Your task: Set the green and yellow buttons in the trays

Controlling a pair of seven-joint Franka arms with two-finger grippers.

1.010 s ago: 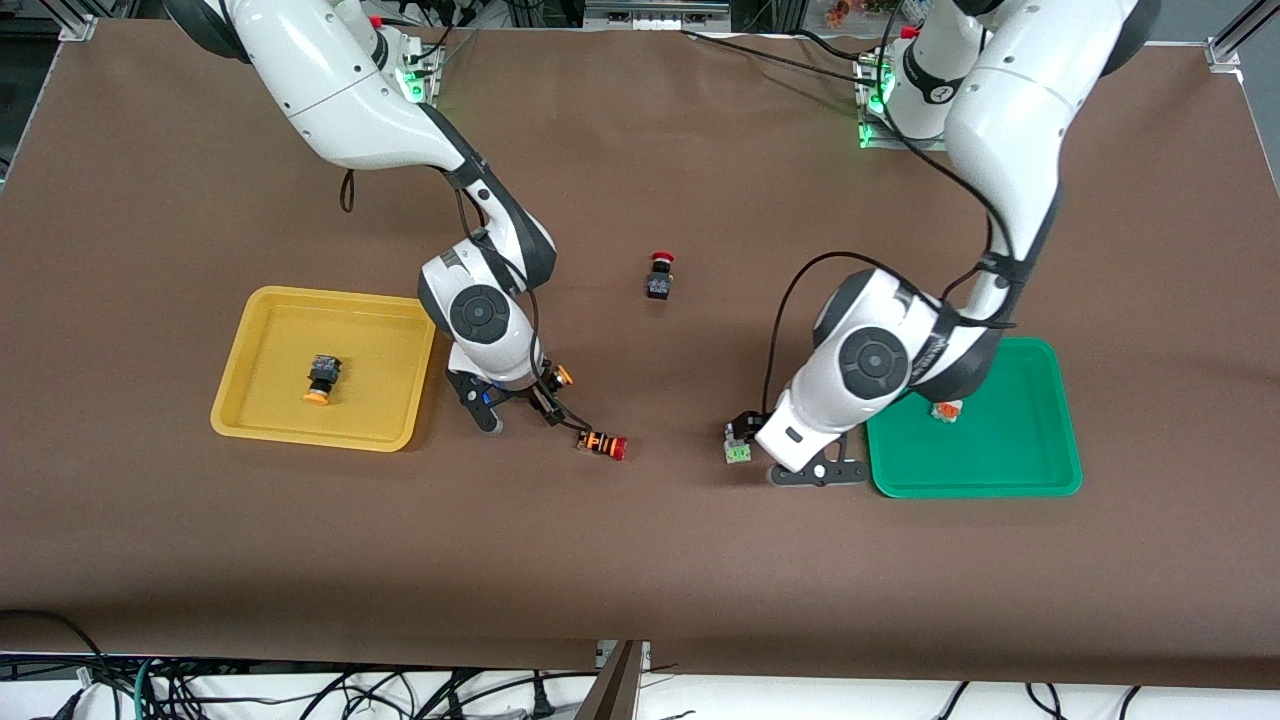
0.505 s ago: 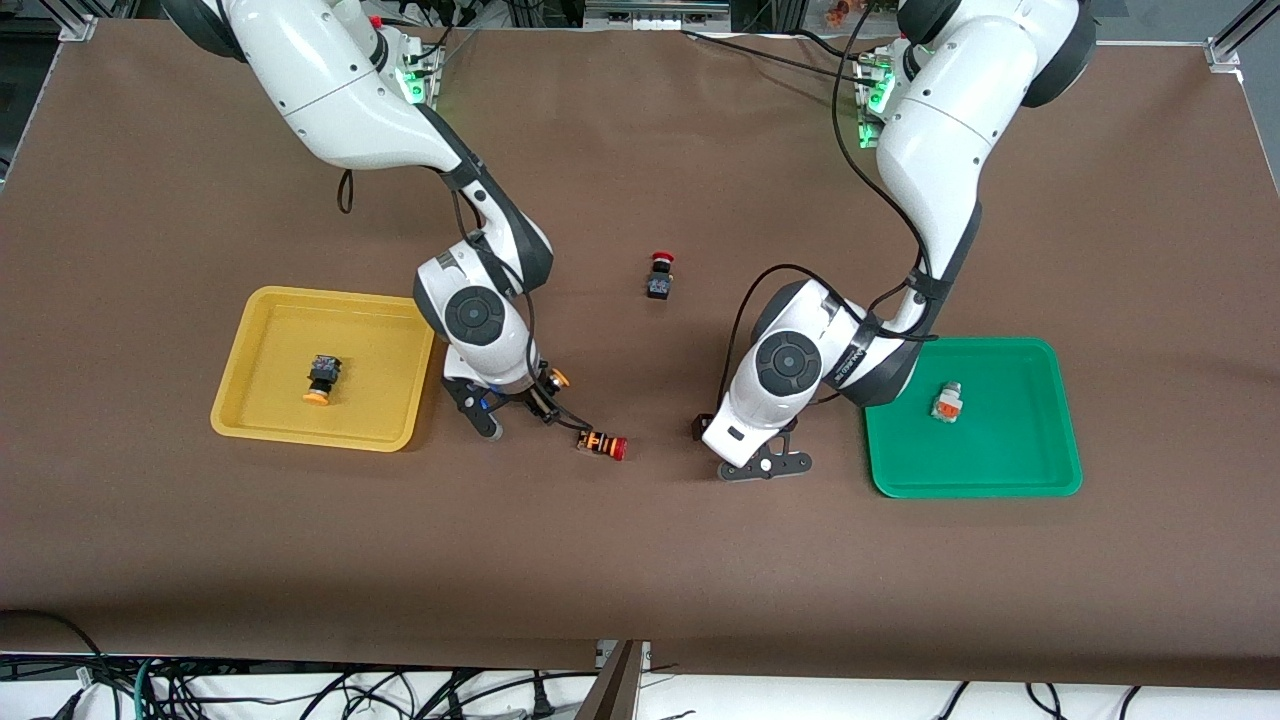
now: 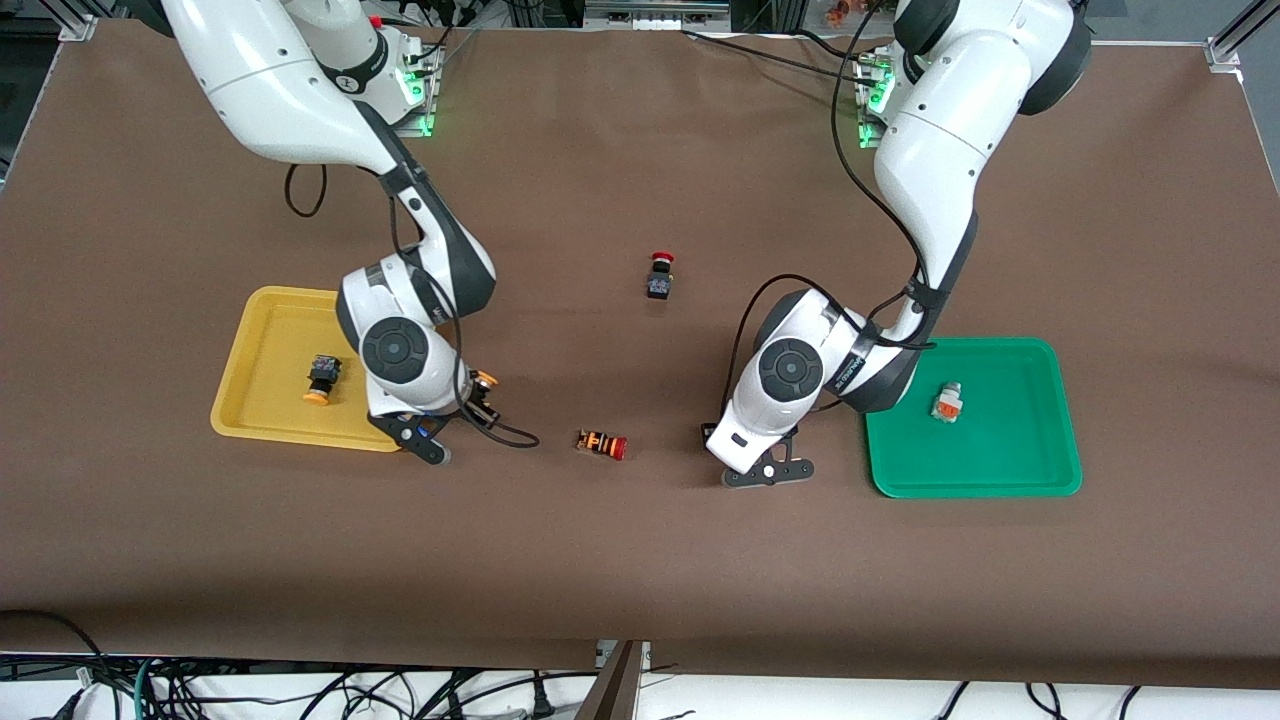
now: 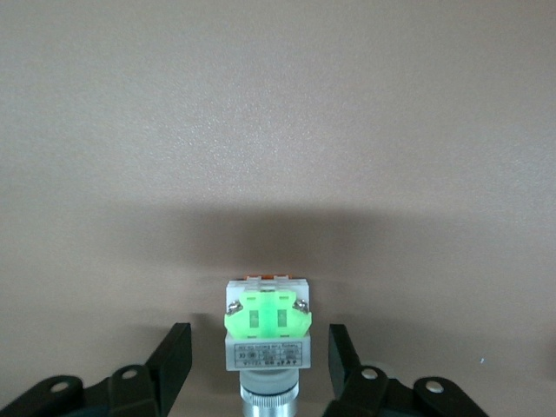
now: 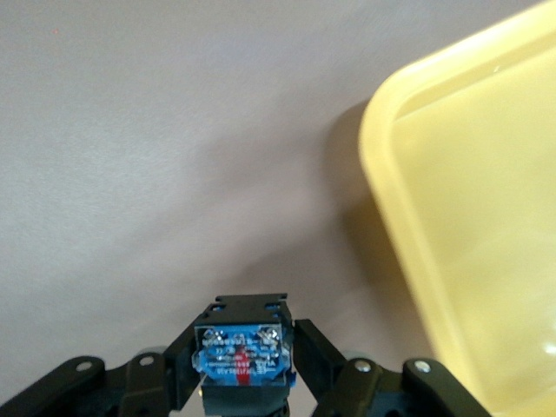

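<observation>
My right gripper [image 3: 472, 398] is shut on a black-bodied button with a yellow-orange cap [image 3: 484, 380], just beside the yellow tray's [image 3: 262, 330] corner nearest the table's middle. In the right wrist view, the button's blue-labelled back [image 5: 243, 352] sits between the fingers, with the tray rim [image 5: 408, 217] close by. Another yellow-capped button [image 3: 321, 378] lies in that tray. My left gripper [image 3: 740, 452] is open, low over the table beside the green tray [image 3: 1000, 460]. Its fingers [image 4: 172, 358] flank the green-faced silver button [image 4: 265, 330] with gaps. An orange-faced button [image 3: 946, 402] lies in the green tray.
A black button with a red mushroom cap [image 3: 660, 276] stands mid-table, farther from the front camera. A red-capped, orange-striped button [image 3: 602, 444] lies on the table between the two grippers. The brown mat [image 3: 640, 580] covers the table.
My right gripper carried its yellow-capped button toward the yellow tray. My left gripper came down over the green-faced button, which it now hides in the front view.
</observation>
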